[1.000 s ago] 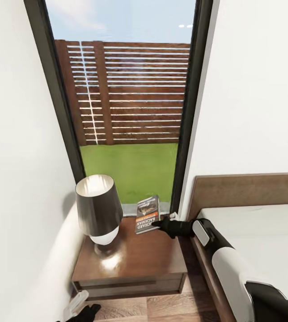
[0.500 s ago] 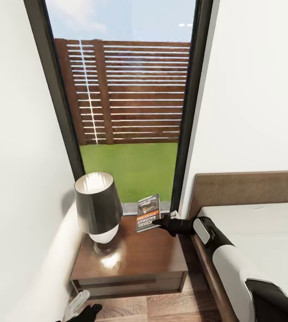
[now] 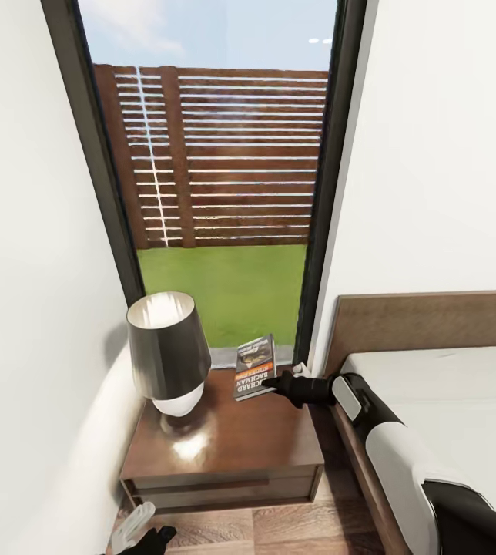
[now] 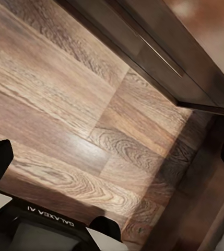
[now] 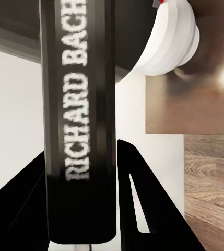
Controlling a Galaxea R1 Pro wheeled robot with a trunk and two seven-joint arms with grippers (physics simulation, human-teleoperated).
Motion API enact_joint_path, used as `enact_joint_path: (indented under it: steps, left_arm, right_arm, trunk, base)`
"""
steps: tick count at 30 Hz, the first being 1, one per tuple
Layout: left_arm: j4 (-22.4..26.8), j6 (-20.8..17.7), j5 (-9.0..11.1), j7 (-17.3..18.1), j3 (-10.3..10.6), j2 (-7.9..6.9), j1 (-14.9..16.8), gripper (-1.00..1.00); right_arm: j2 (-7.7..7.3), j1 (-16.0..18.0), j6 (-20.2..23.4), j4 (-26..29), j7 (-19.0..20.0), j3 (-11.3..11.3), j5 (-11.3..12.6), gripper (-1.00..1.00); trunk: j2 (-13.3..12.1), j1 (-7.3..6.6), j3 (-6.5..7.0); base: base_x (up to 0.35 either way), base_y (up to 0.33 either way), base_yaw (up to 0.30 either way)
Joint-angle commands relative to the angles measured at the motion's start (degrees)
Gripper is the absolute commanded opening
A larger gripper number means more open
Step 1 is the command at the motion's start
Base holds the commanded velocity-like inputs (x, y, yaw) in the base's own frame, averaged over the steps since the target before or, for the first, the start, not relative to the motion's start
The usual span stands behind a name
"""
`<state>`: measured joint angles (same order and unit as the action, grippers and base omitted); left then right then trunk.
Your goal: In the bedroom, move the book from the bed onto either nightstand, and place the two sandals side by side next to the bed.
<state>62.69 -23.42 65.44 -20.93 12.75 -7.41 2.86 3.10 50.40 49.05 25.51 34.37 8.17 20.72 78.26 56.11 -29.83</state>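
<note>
1. The book is held in the air above the back part of the nightstand, centre frame, beside the lamp.
2. The right gripper is clasping the book's spine between its fingers.
3. The left gripper, lower left, is hanging over the floor, its fingers spread.
4. The bed is lying at right.

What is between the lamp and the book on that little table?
Nothing: in the head view, only bare tabletop of the nightstand lies between the lamp and the book.
</note>
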Motion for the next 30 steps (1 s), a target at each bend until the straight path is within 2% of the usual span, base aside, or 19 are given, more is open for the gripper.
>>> enact_joint_path:
  steps: [1,30]
  left_arm:
    - [0.1,0.0,0.6,-0.5,0.2,-0.06,0.0,1.0]
    - [0.0,0.3,0.3,-0.6,0.2,0.11,0.0,1.0]
  right_arm:
    - [0.06,0.0,0.3,0.0,0.2,0.4,-0.2,-1.0]
    - [0.06,0.1,1.6,0.0,0.2,0.4,-0.2,-1.0]
  trunk:
    - [0.5,0.23,-0.25]
    - [12.1,6.6,-5.45]
  base:
    - [0.0,0.0,0.0]
    - [0.0,0.0,0.0]
